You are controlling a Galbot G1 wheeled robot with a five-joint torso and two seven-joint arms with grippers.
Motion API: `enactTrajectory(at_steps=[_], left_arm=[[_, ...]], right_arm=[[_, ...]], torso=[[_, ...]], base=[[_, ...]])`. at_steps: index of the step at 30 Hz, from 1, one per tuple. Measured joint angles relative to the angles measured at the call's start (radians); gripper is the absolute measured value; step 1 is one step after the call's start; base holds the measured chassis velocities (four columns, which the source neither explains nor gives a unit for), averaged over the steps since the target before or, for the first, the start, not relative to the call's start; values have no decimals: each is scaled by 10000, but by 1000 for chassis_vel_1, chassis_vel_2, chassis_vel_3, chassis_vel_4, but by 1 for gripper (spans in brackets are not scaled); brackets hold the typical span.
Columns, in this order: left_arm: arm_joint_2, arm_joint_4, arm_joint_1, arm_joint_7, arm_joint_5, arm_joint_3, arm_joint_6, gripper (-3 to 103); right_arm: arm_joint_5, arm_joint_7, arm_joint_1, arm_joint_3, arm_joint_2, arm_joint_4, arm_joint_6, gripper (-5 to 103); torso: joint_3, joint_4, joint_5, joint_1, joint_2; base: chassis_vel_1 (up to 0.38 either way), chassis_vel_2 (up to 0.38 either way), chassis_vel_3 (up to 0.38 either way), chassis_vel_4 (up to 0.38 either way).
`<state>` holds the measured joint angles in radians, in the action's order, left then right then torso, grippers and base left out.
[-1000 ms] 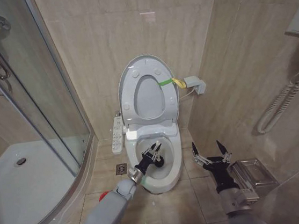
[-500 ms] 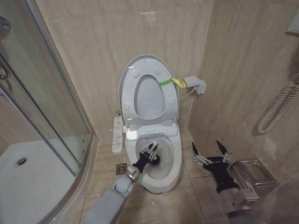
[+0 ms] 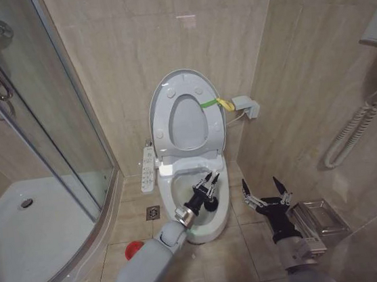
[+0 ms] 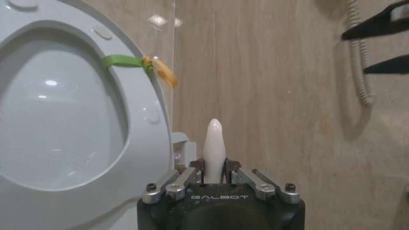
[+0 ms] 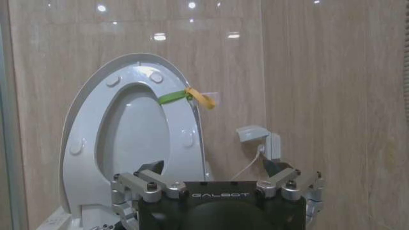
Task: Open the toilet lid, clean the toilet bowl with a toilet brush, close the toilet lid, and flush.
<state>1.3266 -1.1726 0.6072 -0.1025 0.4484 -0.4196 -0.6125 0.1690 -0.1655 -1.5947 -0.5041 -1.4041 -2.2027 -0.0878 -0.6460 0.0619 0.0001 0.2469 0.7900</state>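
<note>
Beige-tiled corner: left tool point(image 3: 209, 181) grips toilet brush point(image 4: 213, 149) over toilet bowl point(image 3: 200, 229).

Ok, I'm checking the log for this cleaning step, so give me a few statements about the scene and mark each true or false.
1. The toilet lid is raised, leaning against the wall. True.
2. The left gripper is over the toilet bowl. True.
3. The left gripper is empty. False: it is shut on the white handle of the toilet brush.
4. The right gripper is clamped on the bowl's rim. False: it is open, apart from the bowl, to its right above the floor.
5. A green-and-yellow band is tied at the lid's edge. True.
</note>
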Motion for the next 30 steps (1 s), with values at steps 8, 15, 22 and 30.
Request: enactTrajectory(at_steps=[8, 15, 22, 30], left_arm=[[-330, -159, 383, 140, -259, -79, 346, 20], [-332, 342, 271, 166, -264, 69, 277, 20], [-49, -115, 190, 294, 29, 128, 324, 20], [-186, 766, 407, 152, -414, 43, 7, 20]], right_arm=[[0, 1, 0, 0, 0, 0, 0, 100], [0, 1, 0, 0, 0, 0, 0, 100], [0, 1, 0, 0, 0, 0, 0, 100], [0, 0, 0, 0, 0, 0, 0, 100]], torso=[[1, 0, -2, -1, 0], [0, -2, -2, 0, 0], [0, 1, -1, 0, 0], [0, -6, 0, 0, 0]], base=[[0, 0, 0, 0], [0, 0, 0, 0], [0, 0, 0, 0], [0, 0, 0, 0]])
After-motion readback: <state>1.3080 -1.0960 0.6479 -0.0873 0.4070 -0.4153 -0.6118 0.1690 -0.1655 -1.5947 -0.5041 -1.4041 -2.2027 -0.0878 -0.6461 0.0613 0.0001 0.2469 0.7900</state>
